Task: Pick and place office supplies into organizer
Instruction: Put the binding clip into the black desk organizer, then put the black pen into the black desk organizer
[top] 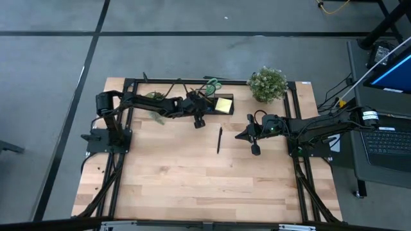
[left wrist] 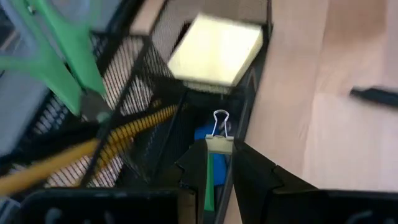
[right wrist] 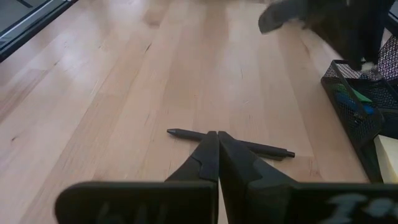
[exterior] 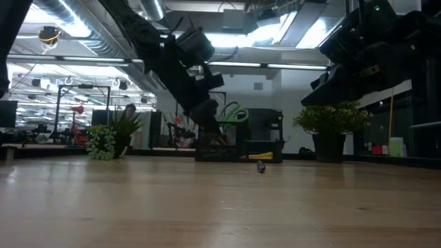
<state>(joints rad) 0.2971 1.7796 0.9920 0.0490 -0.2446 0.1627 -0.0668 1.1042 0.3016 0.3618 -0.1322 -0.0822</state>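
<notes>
This is a robotics lab set in an open-plan office or workshop hall. In the low view, exposed silver ducts (exterior: 76, 21) and strip lights (exterior: 275, 66) run across the upper frame, with desks and monitors far off at the left edge. In the high view, a wooden table (top: 192, 179) stands on grey concrete floor, and an open laptop (top: 388, 138) sits at the right edge.
</notes>
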